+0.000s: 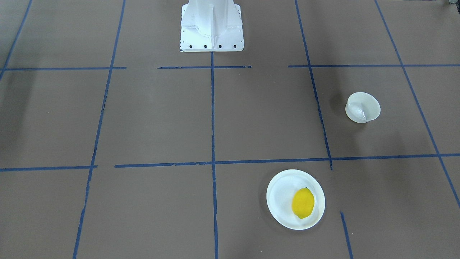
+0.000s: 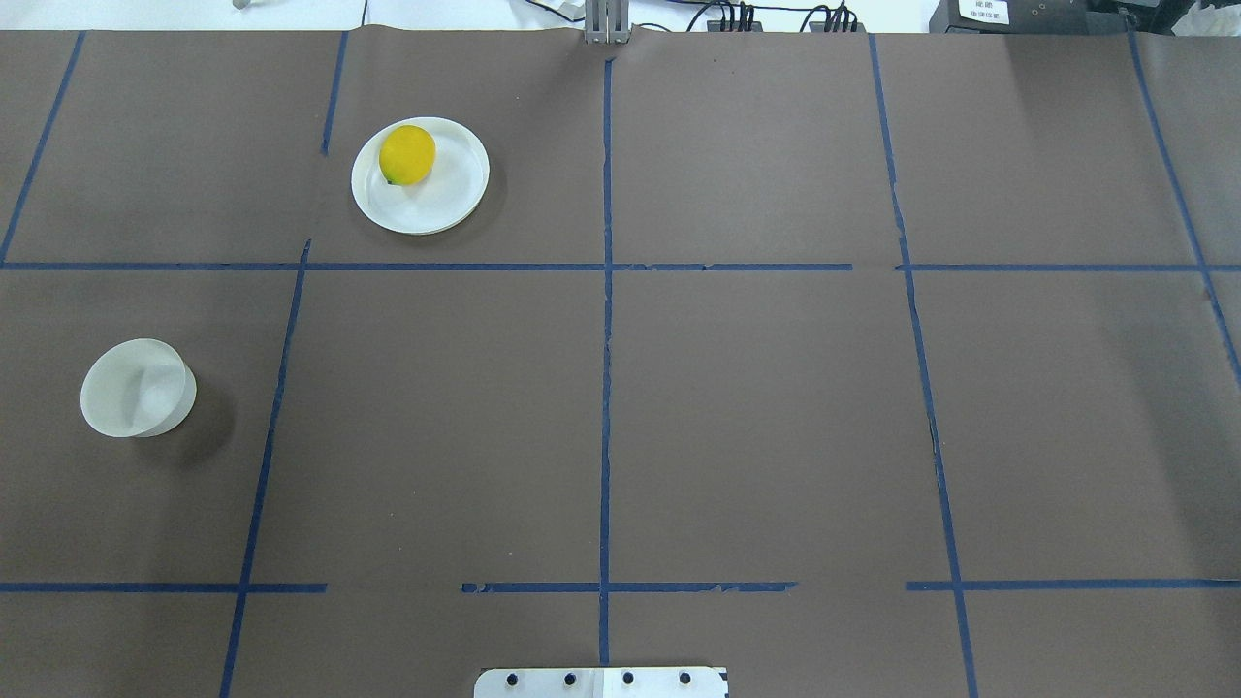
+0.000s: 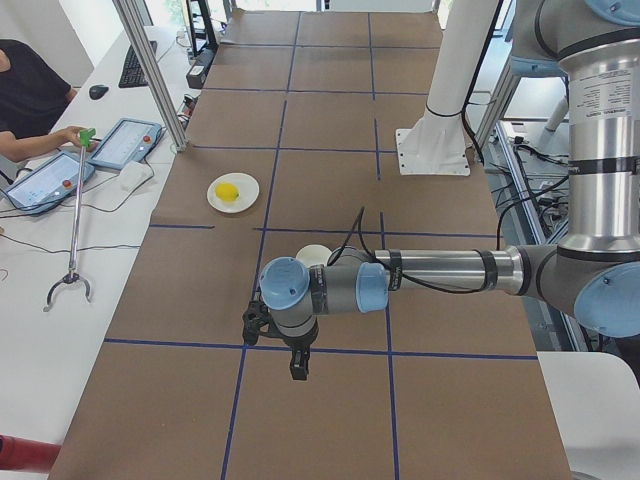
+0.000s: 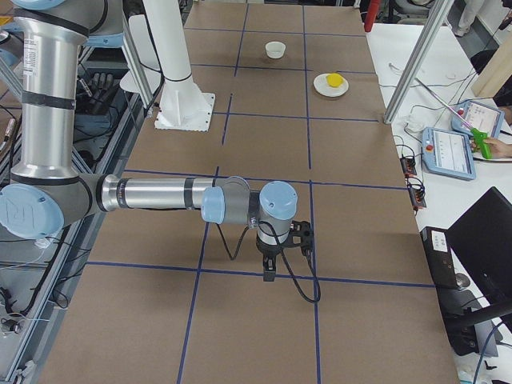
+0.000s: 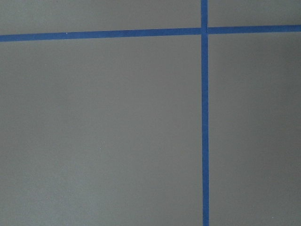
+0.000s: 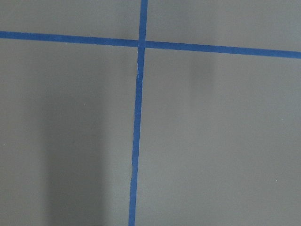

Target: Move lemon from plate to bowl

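Observation:
The yellow lemon [image 1: 303,203] lies on the flat white plate [image 1: 280,189], toward the rim on the bowl's side. In the overhead view the lemon [image 2: 406,154] and plate [image 2: 451,189] sit far left of centre. The small deep white bowl [image 2: 136,388] stands empty, apart from the plate, nearer the robot on its left [image 1: 363,107]. My left gripper [image 3: 298,368] shows only in the exterior left view, hanging over the table short of the bowl [image 3: 312,254]. My right gripper [image 4: 269,274] shows only in the exterior right view, far from the plate [image 4: 324,88]. I cannot tell whether either is open.
The white robot pedestal [image 1: 212,28] stands at the table's robot side. Blue tape lines [image 2: 606,339] grid the brown table. Aluminium posts [image 3: 150,70], tablets [image 3: 120,145] and an operator with a grabber stick [image 3: 72,215] are beside the far edge.

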Motion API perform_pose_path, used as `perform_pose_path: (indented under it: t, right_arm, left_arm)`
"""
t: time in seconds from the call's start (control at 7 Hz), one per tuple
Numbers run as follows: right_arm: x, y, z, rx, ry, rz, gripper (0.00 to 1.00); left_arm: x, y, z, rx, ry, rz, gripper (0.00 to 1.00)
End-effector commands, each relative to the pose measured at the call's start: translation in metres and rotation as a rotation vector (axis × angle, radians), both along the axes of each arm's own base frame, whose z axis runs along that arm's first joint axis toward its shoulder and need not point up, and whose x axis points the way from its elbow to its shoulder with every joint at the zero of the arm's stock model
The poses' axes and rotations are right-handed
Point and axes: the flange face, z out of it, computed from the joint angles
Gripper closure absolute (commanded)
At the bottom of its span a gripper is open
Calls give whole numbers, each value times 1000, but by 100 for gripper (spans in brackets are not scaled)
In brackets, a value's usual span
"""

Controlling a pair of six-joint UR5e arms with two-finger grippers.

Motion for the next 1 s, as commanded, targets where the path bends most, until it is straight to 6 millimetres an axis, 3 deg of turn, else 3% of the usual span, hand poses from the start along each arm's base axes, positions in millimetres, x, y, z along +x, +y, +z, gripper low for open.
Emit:
perform_pose_path:
  t: [0.0,0.14,0.29,0.57,0.71,0.86]
  right_arm:
    - [0,0,0,0,0,0,0]
    - [0,0,0,0,0,0,0]
    - [0,0,0,0,0,0,0]
    - [0,0,0,0,0,0,0]
    - [0,0,0,0,0,0,0]
    - [0,0,0,0,0,0,0]
  left_arm:
    - [-1,-5,-5,28,-6,2,0]
    - [0,-13,-13,65,-6,-5,0]
    - [-1,-44,-41,118,-9,-7,0]
    - [1,-80,-96,234,-1,-3,0]
    - [16,-106,-129,299,1,26,0]
    - [90,-136,-172,364,23,147,0]
